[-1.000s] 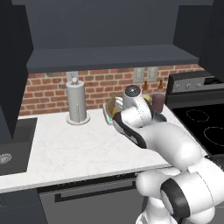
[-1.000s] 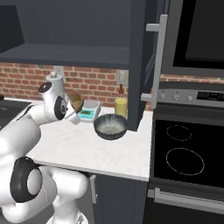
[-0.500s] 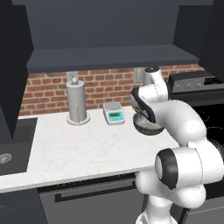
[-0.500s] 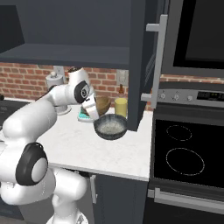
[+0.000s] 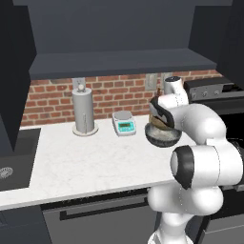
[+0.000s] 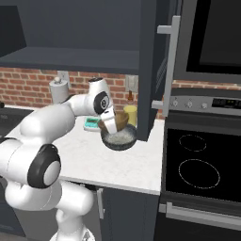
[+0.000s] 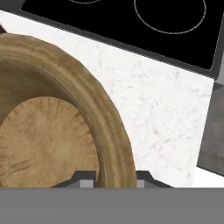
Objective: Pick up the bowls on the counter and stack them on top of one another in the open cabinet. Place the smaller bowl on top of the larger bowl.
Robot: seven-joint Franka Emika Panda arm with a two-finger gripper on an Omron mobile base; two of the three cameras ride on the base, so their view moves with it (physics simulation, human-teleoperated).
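My gripper [image 7: 114, 178] is shut on the rim of the smaller bowl [image 7: 48, 131], the tan-brown wood-like one, whose rim runs between the two fingertips [image 7: 85, 176]. Held tilted, that bowl [image 5: 160, 120] [image 6: 122, 118] hangs close above the back edge of the larger bowl [image 5: 163, 136] [image 6: 120, 138]. The larger one is dark grey with a pale speckled inside and rests on the white counter [image 5: 95, 162] [image 6: 123, 165] near its right end. My gripper [image 5: 158, 113] [image 6: 109, 124] sits just over it. Above, the open cabinet [image 5: 119, 63] [image 6: 70, 59] shows a bare wide shelf.
A paper towel holder [image 5: 84, 112] and a small kitchen scale [image 5: 124, 123] stand by the brick wall. A yellow bottle [image 6: 130, 113] stands behind the bowls. The open cabinet door [image 6: 155, 70] hangs right of them. The black stovetop [image 6: 197, 164] [image 7: 131, 17] borders the counter; a sink [image 5: 9, 167] lies far left.
The arm has swung right along the counter with the tan-brown bowl in its grip, from near the middle to just over the grey bowl. The grey bowl has stayed put.
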